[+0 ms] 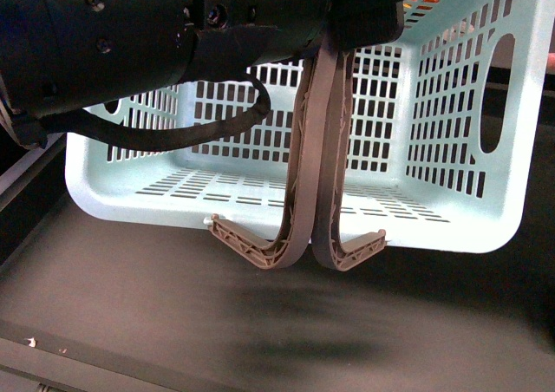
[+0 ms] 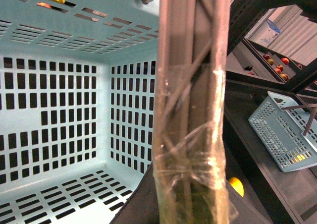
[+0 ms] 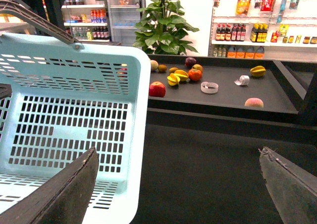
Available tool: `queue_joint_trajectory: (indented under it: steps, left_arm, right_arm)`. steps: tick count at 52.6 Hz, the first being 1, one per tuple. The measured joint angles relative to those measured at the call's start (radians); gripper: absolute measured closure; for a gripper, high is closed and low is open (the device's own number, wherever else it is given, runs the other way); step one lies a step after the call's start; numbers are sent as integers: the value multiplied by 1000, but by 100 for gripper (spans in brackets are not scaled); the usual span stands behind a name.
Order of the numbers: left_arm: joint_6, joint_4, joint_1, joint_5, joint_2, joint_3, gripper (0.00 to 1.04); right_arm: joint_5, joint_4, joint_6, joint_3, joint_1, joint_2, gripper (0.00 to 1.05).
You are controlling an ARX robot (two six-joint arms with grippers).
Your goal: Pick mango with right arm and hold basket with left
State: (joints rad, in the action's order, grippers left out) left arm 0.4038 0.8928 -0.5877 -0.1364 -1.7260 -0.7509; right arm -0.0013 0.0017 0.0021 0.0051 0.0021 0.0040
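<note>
- The holding half looks done: the left pincer (image 1: 347,36) pinches the basket (image 1: 130,205) by its handles.
- The right pincer (image 3: 178,150) is spread and empty, well apart from the mango (image 3: 182,75) on the far surface (image 3: 223,97).
- The next move calls for a long reach. A starfruit (image 3: 173,79) touches the mango, and an orange-red fruit (image 3: 194,74) crowds it.

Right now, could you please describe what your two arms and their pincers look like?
The left arm is a bulky, glossy black cylinder with screws and a black ribbed cable; its pincer block is black with a small red mark. Of the right pincer only two dark, matte, wedge-shaped fingers show.
</note>
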Motion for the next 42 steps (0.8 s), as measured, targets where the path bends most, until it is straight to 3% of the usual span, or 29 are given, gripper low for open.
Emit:
queue_joint_trajectory:
  steps: [42]
  left_arm:
    - [-15, 11, -5, -5, -2, 9, 96]
  right_arm:
    - [0, 0, 0, 0, 0, 0, 8]
